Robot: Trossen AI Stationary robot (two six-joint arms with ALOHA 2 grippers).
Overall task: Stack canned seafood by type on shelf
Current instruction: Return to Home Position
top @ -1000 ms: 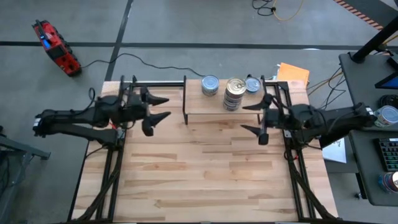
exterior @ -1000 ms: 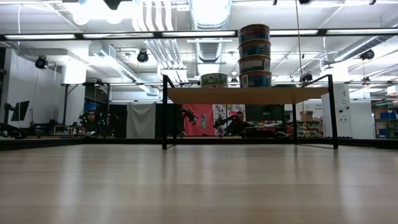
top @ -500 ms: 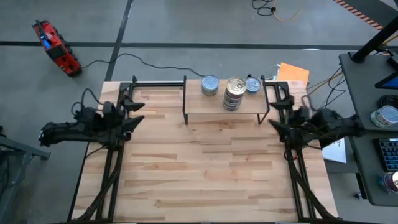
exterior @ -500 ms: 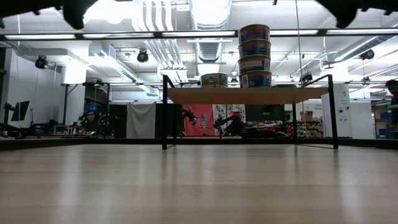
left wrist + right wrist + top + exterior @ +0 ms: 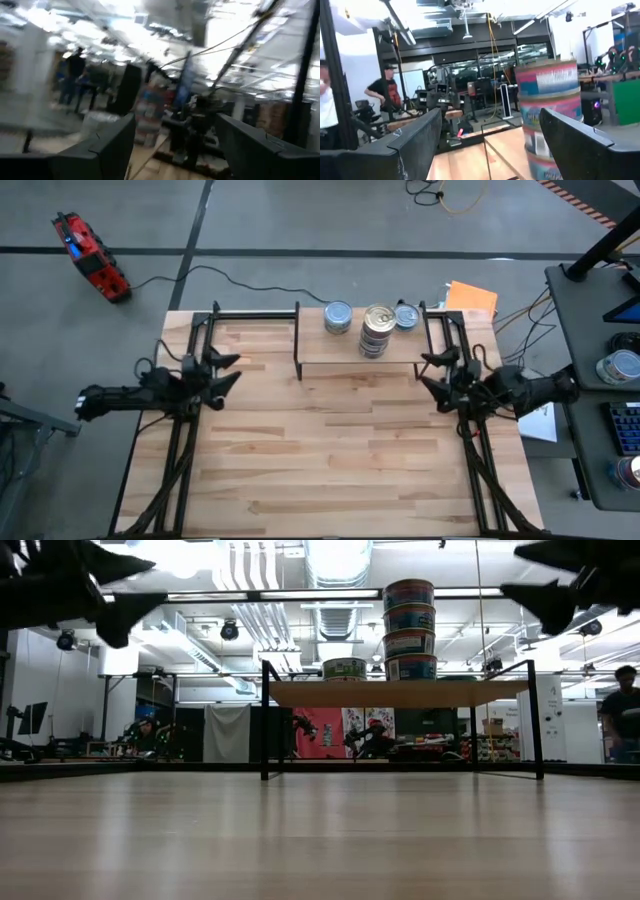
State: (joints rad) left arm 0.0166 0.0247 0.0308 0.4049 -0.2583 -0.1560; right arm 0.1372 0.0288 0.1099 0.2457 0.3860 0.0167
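Observation:
The shelf (image 5: pixel 340 352) stands at the table's far edge, its light plank top on black legs (image 5: pixel 400 692). On it rest a single blue-topped tin (image 5: pixel 338 317) (image 5: pixel 344 668), a tall stack of tins with a silver-gold top (image 5: pixel 376 330) (image 5: pixel 409 630), and another blue-topped tin (image 5: pixel 406 315) at its far right corner. My left gripper (image 5: pixel 236 369) (image 5: pixel 150 580) hovers open, left of the shelf. My right gripper (image 5: pixel 422 372) (image 5: pixel 512 570) hovers open, right of it. The right wrist view shows the stack (image 5: pixel 547 95) beyond the open fingers.
Black frame rails (image 5: pixel 250 313) run along the table's far and side edges. The butcher-block tabletop (image 5: pixel 330 450) stretches toward the near edge. An orange sheet (image 5: pixel 470 297) lies past the far right corner. People (image 5: pixel 622 710) show in the room behind.
Both arms have drawn back from the shelf toward their own side edges of the table, then edged slightly inward again. They have sunk lower and now show in the low view. Both grippers stayed open. The tins have not moved.

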